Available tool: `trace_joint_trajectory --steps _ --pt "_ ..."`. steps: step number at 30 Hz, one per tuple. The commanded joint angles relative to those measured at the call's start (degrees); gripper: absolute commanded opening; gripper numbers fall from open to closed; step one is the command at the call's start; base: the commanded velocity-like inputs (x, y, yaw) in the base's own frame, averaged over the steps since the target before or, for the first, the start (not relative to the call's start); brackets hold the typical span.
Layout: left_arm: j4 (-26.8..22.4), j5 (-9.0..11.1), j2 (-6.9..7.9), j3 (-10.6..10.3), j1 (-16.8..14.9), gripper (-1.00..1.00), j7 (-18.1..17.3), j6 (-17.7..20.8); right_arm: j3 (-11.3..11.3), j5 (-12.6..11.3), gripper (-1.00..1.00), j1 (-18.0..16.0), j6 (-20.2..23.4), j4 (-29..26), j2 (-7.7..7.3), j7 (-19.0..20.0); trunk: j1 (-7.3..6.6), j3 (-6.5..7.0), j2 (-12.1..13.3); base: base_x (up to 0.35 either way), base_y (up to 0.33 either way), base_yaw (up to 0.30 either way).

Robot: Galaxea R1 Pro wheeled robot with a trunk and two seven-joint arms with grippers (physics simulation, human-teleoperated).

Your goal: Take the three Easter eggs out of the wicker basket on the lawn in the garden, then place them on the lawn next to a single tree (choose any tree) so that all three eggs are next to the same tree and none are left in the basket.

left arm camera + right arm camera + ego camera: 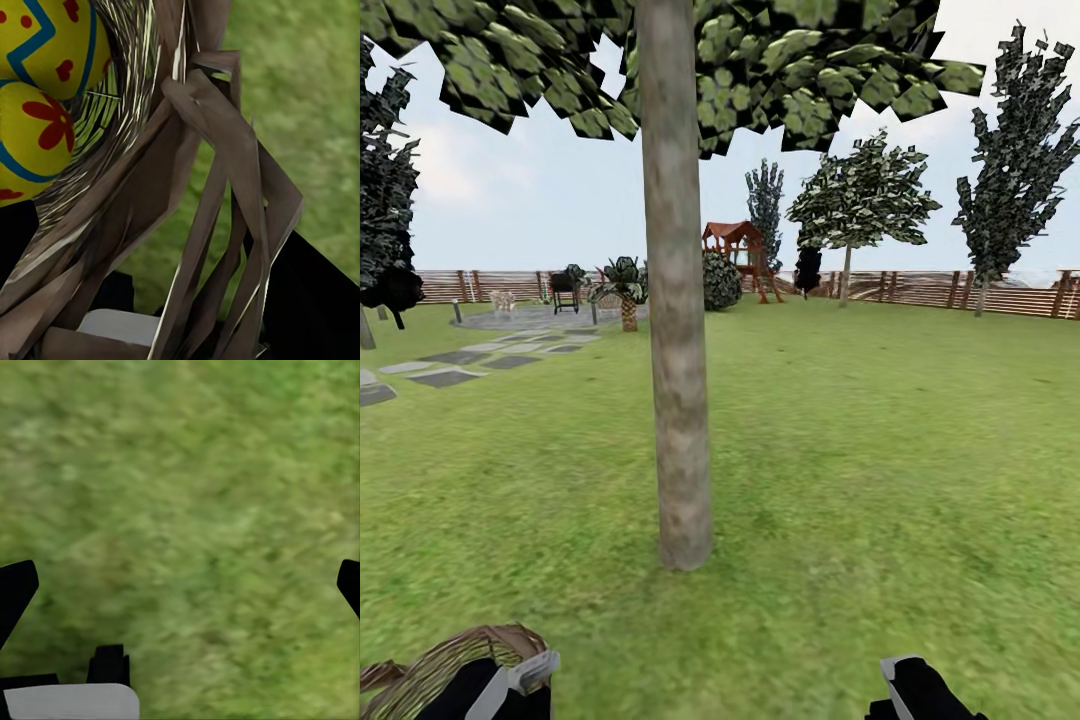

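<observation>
**Basket held low at the left, tree straight ahead**

Wicker fills the left wrist view: the brown woven basket (pixel 202 195) sits right against the camera, its rim and a loop handle running between the left gripper's (pixel 187 330) dark fingers, which look closed on the rim. Two yellow eggs (pixel 45 90) with blue bands and red spots lie touching each other inside the basket; a third cannot be made out. In the head view the basket (pixel 455 660) shows at the near left edge, carried by the left arm above the lawn (pixel 880 480).

At the near right, the right gripper (pixel 180 585) hangs over bare grass with its fingertips (pixel 15 589) spread wide and nothing between them.

Directly ahead and close stands a tree (pixel 675 330) with a thick grey-brown trunk rooted in the grass and a leafy canopy overhead. Farther off, stone paving (pixel 455 360) lies to the left, a red playhouse (pixel 740 250) sits mid-distance, and a wooden fence (pixel 920 290) closes the far side.
</observation>
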Motion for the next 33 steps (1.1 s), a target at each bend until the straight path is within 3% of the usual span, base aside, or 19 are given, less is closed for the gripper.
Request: trace_joint_trajectory --steps 1,33 --pt "-0.09 -0.28 -0.03 0.28 -0.04 -1.0 0.02 0.34 0.33 0.23 1.0 -0.03 0.33 -0.07 -0.05 -0.04 0.22 -0.25 -0.46 0.0 0.0 0.0" --pt "-0.04 -0.37 -0.49 0.28 -0.04 -1.0 0.02 0.34 0.43 0.23 1.0 -0.03 0.32 -0.07 0.1 -0.04 7.25 -6.0 -13.29 0.0 0.0 0.0"
